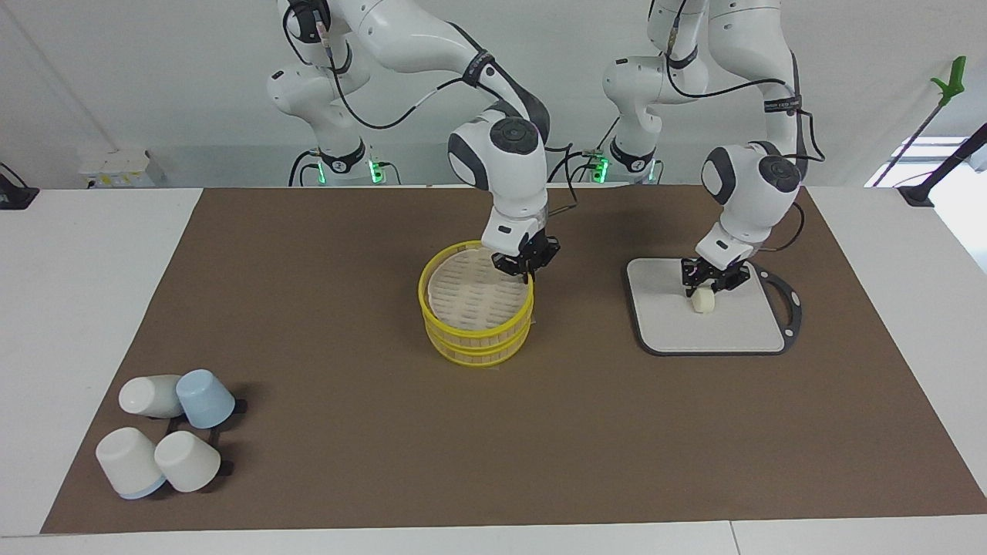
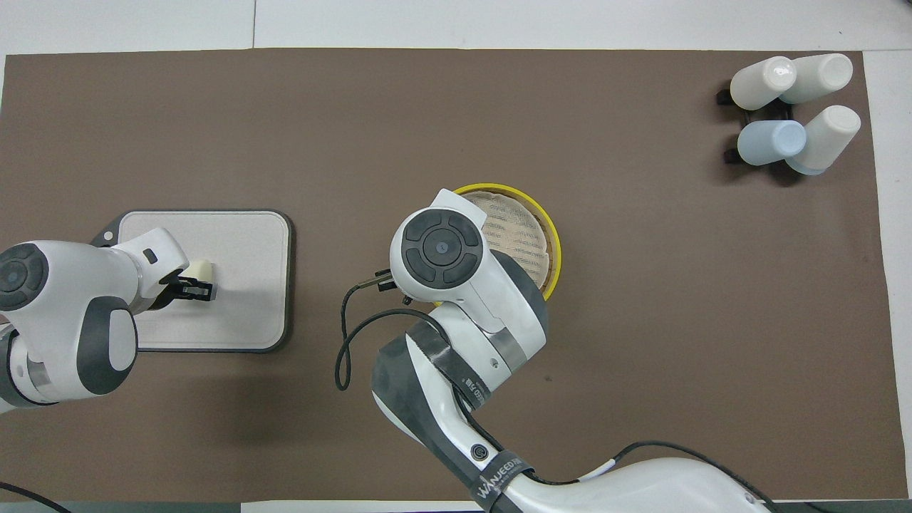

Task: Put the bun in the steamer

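Observation:
The cream bun (image 1: 702,303) is pinched in my left gripper (image 1: 703,293), low over the grey board (image 1: 740,331); I cannot tell if it touches the board. It also shows in the overhead view (image 2: 202,269), with the left gripper (image 2: 203,286) on it. The yellow-rimmed steamer (image 1: 474,354) stands mid-table, its slatted top piece (image 1: 472,330) level on it. My right gripper (image 1: 526,268) is shut on the top piece's rim at the edge nearest the board. In the overhead view the right arm hides part of the steamer (image 2: 553,246).
Several white and pale-blue cups (image 1: 166,435) lie on a small black rack near the right arm's end, farthest from the robots, also in the overhead view (image 2: 794,107). The board (image 2: 242,313) has a dark edge and a loop handle.

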